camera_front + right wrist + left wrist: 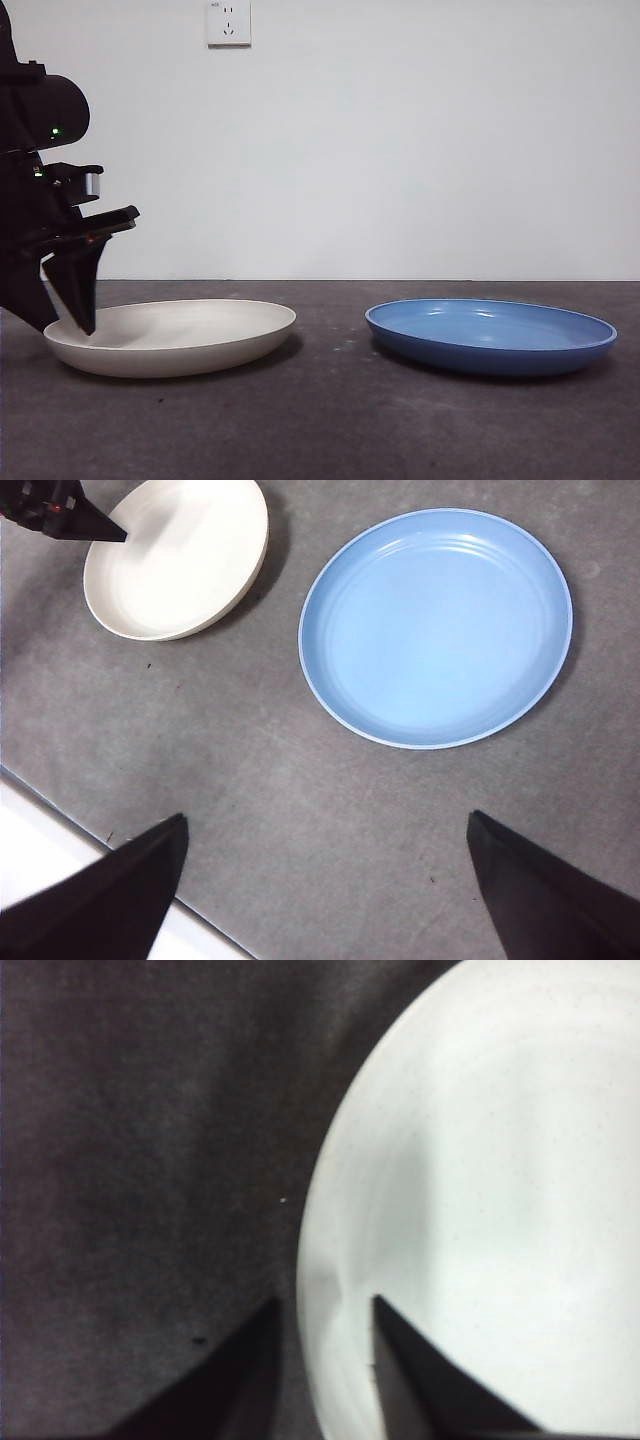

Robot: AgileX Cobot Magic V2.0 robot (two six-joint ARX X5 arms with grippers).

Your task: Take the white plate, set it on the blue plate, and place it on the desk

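The white plate (180, 335) rests flat on the desk (320, 430) at the left. My left gripper (68, 322) is down at its left rim. In the left wrist view the left gripper (325, 1300) is open and straddles the rim of the white plate (480, 1210), one jaw inside and one outside. The blue plate (490, 335) lies to the right, apart from the white one, with nothing on it. My right gripper (325, 830) hangs high and open over bare desk, looking down on the blue plate (435, 625) and the white plate (180, 560).
A white wall with a socket (228, 22) stands behind the desk. The desk's near edge (90, 830), with a pale floor beyond it, shows in the right wrist view. A gap of bare desk separates the two plates.
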